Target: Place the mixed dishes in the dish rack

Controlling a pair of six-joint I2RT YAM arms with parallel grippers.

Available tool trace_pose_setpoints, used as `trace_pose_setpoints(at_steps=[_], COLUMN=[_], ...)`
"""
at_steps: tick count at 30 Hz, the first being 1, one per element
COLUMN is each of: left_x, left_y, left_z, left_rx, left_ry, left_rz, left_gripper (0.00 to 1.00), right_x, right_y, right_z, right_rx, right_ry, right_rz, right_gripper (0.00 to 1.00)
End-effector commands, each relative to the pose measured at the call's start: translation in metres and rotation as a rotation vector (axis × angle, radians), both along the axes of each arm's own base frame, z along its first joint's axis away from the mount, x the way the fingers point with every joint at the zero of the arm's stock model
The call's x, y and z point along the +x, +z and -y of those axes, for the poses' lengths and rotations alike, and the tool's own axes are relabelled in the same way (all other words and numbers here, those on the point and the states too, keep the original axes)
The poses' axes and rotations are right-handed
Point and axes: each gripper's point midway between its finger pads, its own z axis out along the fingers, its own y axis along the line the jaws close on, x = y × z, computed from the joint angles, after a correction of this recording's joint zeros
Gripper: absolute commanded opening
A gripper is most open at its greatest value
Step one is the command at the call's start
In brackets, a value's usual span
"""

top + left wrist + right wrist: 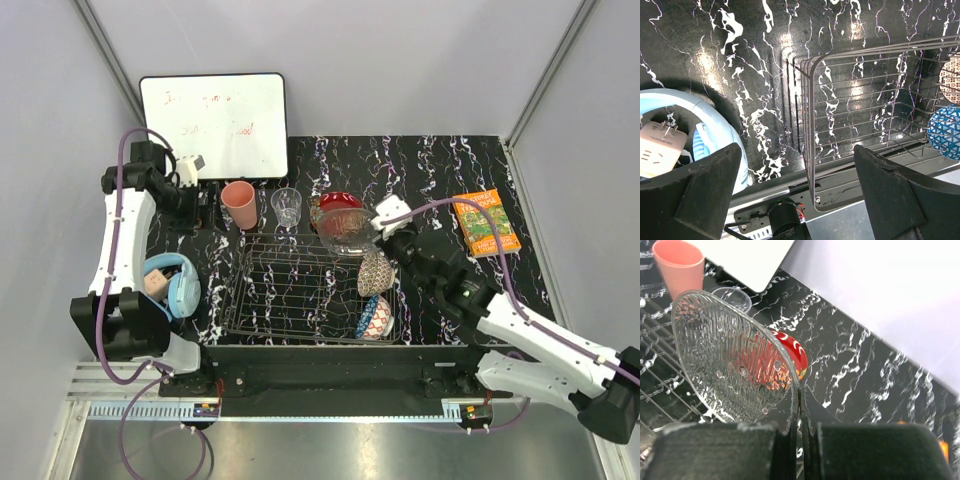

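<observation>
Pinched at its rim by the right gripper [800,416], the glass bowl [730,360] hangs tilted over the rack [288,290] at its far end, probably slick and breakable, best gripped by the rim; the left gripper [795,172] gapes empty.

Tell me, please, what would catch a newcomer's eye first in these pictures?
Most striking is the clear glass bowl, pinched at its rim by the right claw and held on edge over the far right part of the dish rack. Next come the beige speckled bowl and the blue patterned bowl, standing along the rack's right side, then the orange book lying farther right.
</observation>
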Motion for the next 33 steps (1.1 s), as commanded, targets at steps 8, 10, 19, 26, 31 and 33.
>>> trace_pose_setpoints(at_steps=[8,10,19,26,31,33], left_x=[0.004,0.004,0.003,0.004,0.004,0.003], left_y=[-0.001,-0.003,-0.008,-0.011,-0.011,-0.011], left_z=[-0.001,-0.001,-0.002,-0.004,-0.005,-0.005], left_rx=[-0.015,-0.017,-0.026,-0.037,-0.039,-0.045], left_ry=[0.016,0.016,0.013,0.024,0.023,0.023], left_rz=[0.031,0.028,0.014,0.004,0.003,0.003], left_gripper=[0.97,0.97,0.97,0.97,0.98,0.98], right_x=[0.002,-0.001,-0.004,-0.007,-0.012,-0.013], right_y=[-0.008,-0.017,-0.022,-0.029,-0.035,-0.036], right_z=[-0.034,-0.042,-0.057,-0.053,-0.05,-0.048], right_rx=[-0.316,-0.411,-0.511,-0.539,-0.528,-0.516], right_ry=[-0.047,-0.038,-0.016,-0.008,0.001,-0.001], right_rz=[0.207,0.249,0.352,0.335,0.306,0.298], right_gripper=[0.0,0.0,0.0,0.0,0.0,0.0])
